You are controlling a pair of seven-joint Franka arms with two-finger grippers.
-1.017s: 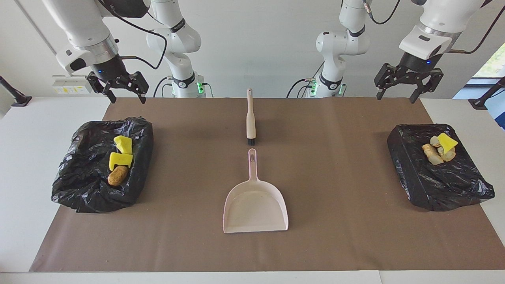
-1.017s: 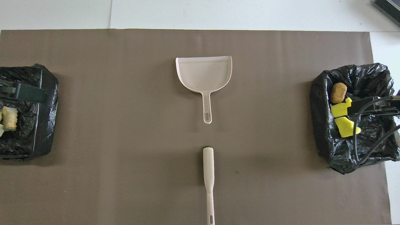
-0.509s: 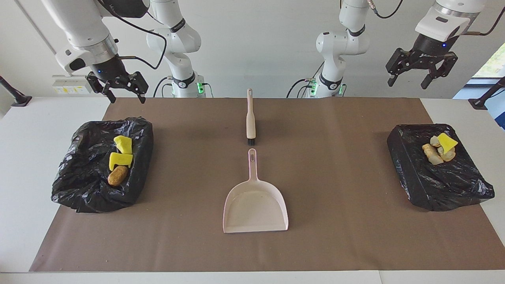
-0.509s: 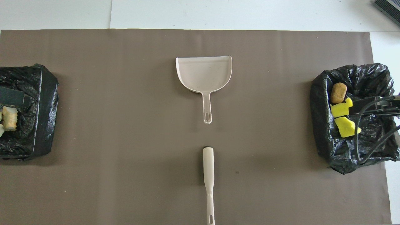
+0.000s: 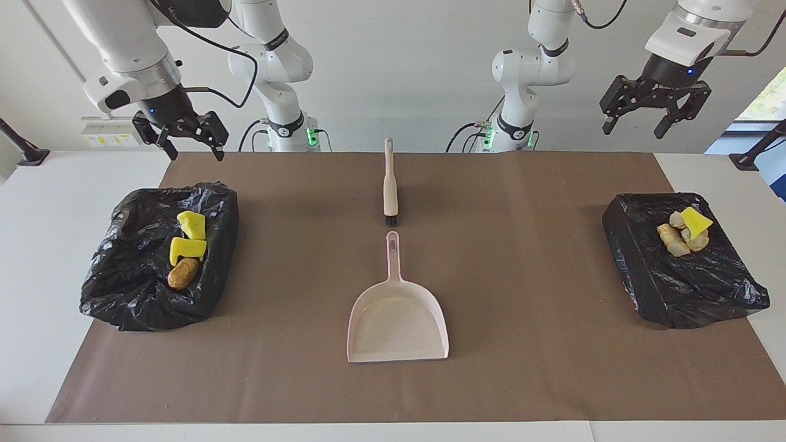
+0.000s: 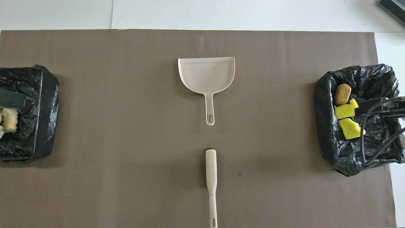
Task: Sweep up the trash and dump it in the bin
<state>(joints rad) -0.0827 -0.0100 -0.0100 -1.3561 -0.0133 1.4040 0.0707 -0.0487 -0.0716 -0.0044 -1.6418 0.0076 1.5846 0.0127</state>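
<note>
Grippers first, operator: your left gripper (image 5: 656, 112) hung with its fingers spread and nothing between them, up in the air over the left arm's end of the table. Your right gripper (image 5: 181, 134) hung likewise spread and unloaded over the right arm's end.

Trash sat in both bins: two yellow bits (image 5: 190, 236) and a brown lump (image 5: 183, 273) in the black-lined bin (image 5: 132, 288) at the right arm's end, pale chunks and one yellow bit (image 5: 686, 230) in the bin (image 5: 688, 288) at the left arm's end.

Between them the brush (image 5: 390, 184) lay nearer the robots than the dustpan (image 5: 397, 316), apart from it, with bare brown mat (image 5: 522, 258) on either flank.
</note>
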